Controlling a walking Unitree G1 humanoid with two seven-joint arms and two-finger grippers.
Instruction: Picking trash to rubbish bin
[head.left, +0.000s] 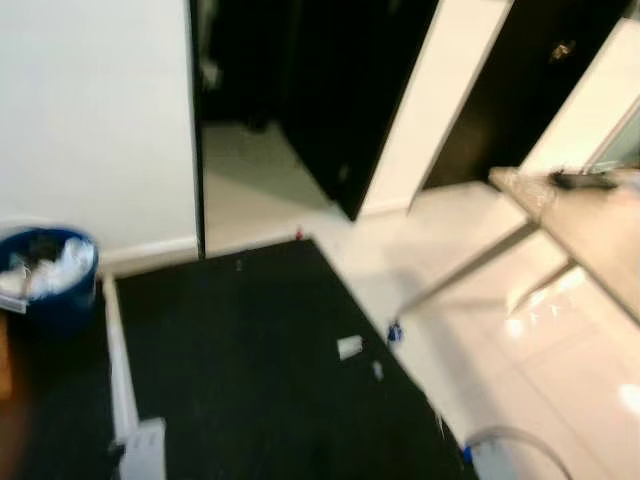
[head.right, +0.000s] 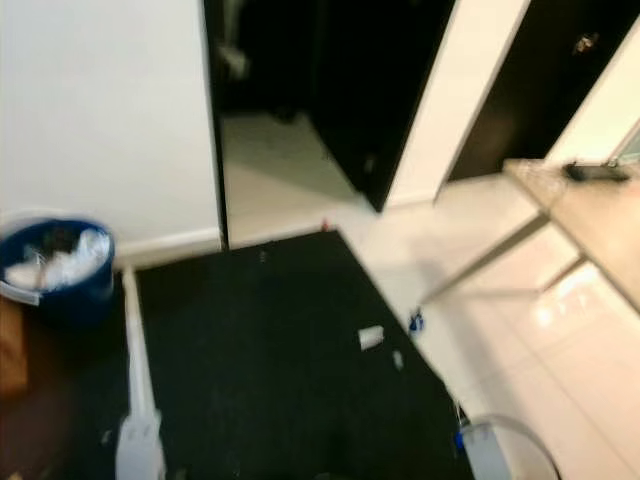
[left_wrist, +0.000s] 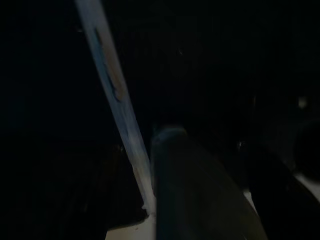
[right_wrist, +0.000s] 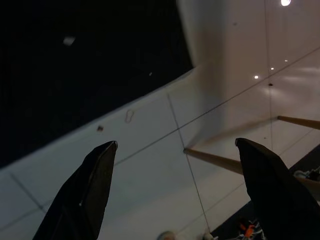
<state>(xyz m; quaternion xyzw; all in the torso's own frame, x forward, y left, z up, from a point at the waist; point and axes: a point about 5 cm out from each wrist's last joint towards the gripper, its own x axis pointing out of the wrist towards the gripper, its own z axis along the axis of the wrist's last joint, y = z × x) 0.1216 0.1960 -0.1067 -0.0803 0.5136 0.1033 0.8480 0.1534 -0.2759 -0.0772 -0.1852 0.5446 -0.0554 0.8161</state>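
A: Trash location?
B: Small white scrap (head.left: 349, 347) lying on the black mat (head.left: 250, 360), near its right edge. Smaller grey bit (head.left: 377, 370) just beside it, and a blue-and-white piece (head.left: 394, 331) right at the mat's border with the pale tile floor (head.left: 560, 370).

A: Bin?
B: Blue rubbish bin (head.left: 48, 272) far left, against the white wall (head.left: 95, 110), already holding white crumpled paper. Well apart from the scraps.

A: Right end effector?
B: Seen in the right wrist view (right_wrist: 175, 165), hanging over the pale tiles next to the mat's edge. Black fingers (right_wrist: 82, 192) spread wide, gripping nothing.

A: Left end effector?
B: Left wrist view very dark. One blurred dark finger (left_wrist: 200, 190) beside a pale strip (left_wrist: 117, 95); open or closed, cannot tell.

A: Anything else?
B: Tabletop (head.left: 590, 225) at right on slanted legs, with a dark flat object (head.left: 585, 180) on it, possibly a remote, too blurred to confirm. Dark doorway (head.left: 290, 90) behind.

A: Labels, writing?
B: Nothing readable; whole head view motion-blurred.
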